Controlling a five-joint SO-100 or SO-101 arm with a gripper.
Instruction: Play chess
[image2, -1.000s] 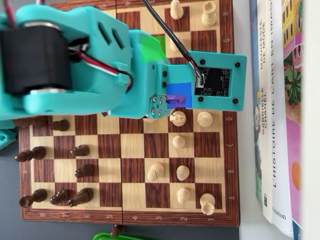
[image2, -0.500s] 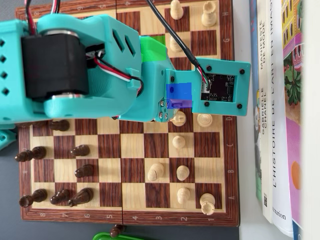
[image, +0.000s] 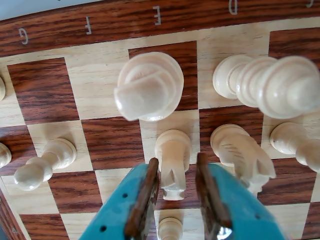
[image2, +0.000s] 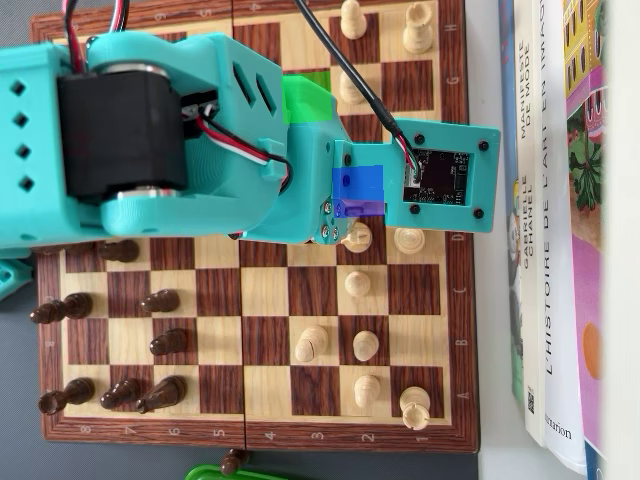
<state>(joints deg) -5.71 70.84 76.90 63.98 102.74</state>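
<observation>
In the wrist view my gripper (image: 177, 161) has teal jaws with brown pads. It is open and straddles a light wooden piece with a notched head (image: 173, 160) on the chessboard (image: 112, 142). The left pad (image: 150, 185) is close to the piece; a gap shows at the right pad (image: 206, 190). A big light piece (image: 149, 86) stands just beyond, in column E. In the overhead view the teal arm (image2: 200, 140) covers the board's upper middle (image2: 265, 290) and hides the gripper.
Light pieces crowd the wrist view: a knight (image: 242, 155) right of the jaws, tall ones (image: 270, 82) far right, a pawn (image: 45, 162) left, another (image: 170, 227) below. Overhead, dark pieces (image2: 160, 300) stand at left, light ones (image2: 366, 345) at right, books (image2: 575, 220) beside the board.
</observation>
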